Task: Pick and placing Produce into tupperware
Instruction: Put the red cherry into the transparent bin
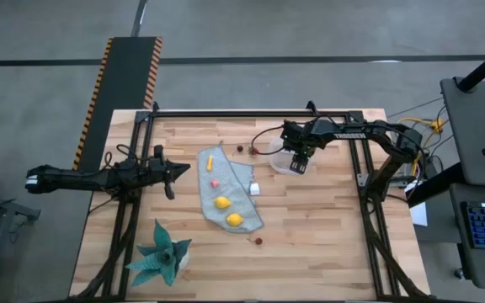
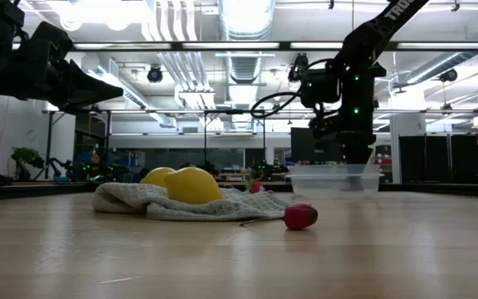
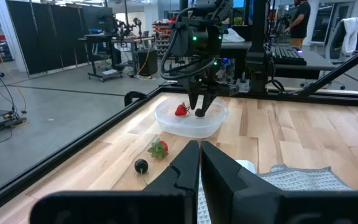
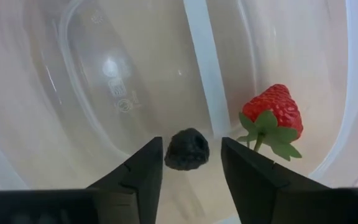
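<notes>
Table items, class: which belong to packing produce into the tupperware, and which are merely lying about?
Job:
tupperware
strawberry and dark berry inside it
lemons
yellow-orange stick
right gripper

Lying about:
grey-blue cloth
white cube
teal spiky plant

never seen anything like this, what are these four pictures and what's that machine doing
It is a robot with two dark arms at a wooden table, each ending in a two-finger gripper. One picture looks straight down, one sits at table height, and two come from cameras on the wrists.

The right gripper is over a clear tub. Its own camera shows open fingers either side of a dark berry, with gaps both sides, and a strawberry already in the tub. The left gripper waits shut at the table's left side.

On the table lies a grey cloth with two lemons, a yellow stick and a pink piece. Nearby are a white cube, a few small fruits and a teal plant.
</notes>
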